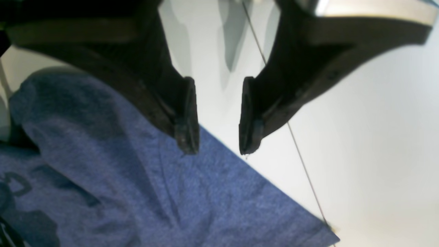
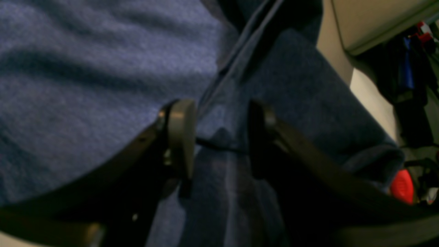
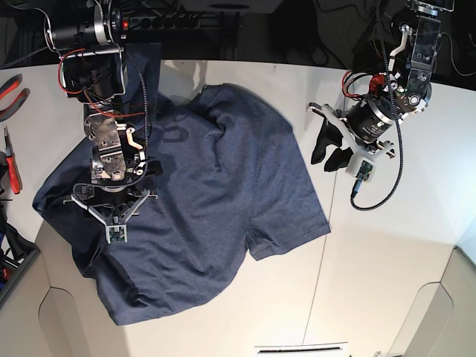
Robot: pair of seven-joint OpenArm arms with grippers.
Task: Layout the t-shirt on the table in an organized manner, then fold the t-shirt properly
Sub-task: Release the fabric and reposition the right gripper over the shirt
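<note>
We are still laying out the t-shirt (image 3: 216, 201) on the bench (image 3: 387, 260): right fingers (image 2: 187, 137) straddle a fold ungripped, left fingers (image 1: 187, 113) part open over bare bench, so next pinch and spread.

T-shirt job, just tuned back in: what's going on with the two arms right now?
The t-shirt lies spread but rumpled on the table, not yet folded. The right gripper is down on the shirt with its jaws apart, straddling a raised fold by a seam; nothing looks pinched yet. The left gripper hangs open and empty above bare table, just off the shirt's edge. In the base view the left arm is well clear of the cloth, while the right arm sits over the shirt.
</note>
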